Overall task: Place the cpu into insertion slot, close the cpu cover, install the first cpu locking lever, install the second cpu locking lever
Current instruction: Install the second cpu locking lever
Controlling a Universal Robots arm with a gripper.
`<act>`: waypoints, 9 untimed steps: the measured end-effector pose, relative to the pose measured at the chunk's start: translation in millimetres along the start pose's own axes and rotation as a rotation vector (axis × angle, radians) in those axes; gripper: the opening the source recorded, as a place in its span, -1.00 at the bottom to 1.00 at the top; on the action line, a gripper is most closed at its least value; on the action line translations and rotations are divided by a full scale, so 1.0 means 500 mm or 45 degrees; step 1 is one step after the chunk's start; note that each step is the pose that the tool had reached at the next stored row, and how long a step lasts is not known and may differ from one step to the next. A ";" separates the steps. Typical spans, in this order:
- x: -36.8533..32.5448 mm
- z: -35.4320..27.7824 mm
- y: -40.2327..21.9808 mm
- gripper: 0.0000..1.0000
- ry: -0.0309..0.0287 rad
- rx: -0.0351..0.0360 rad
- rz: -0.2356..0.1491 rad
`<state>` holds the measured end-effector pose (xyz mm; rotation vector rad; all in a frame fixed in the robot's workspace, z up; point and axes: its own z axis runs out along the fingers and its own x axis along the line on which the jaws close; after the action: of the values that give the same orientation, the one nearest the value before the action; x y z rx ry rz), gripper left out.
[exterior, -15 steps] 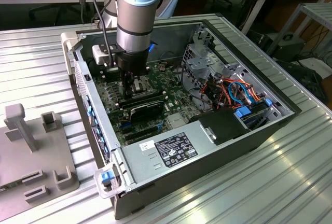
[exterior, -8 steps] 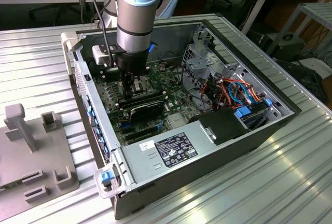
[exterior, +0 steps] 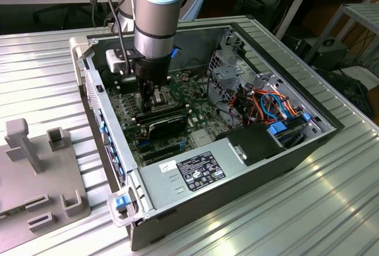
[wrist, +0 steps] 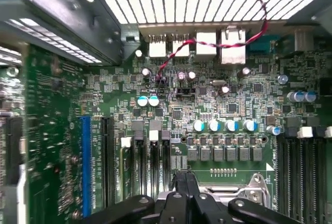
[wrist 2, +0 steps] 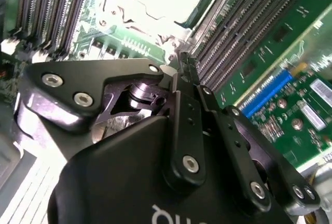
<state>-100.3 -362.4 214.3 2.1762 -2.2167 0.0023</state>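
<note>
memory slots (wrist 2: 249, 42) flank socket, chassis walls (exterior: 95, 90) close

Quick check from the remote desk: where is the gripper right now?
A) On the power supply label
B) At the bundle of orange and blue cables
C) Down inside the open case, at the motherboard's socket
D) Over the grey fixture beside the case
C: in the exterior view the gripper reaches down into the case, at the socket on the motherboard.
</note>
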 end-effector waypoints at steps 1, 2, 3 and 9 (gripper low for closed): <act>0.000 -0.004 0.000 -0.79 0.0002 -0.0001 0.000; 0.000 -0.006 0.000 -0.79 0.0003 -0.0002 0.000; 0.000 -0.007 0.000 -0.79 0.0001 -0.0001 0.000; 0.005 -0.005 0.000 -0.79 0.0002 -0.0001 0.000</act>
<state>-100.5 -364.6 216.7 2.1757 -2.2170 0.0024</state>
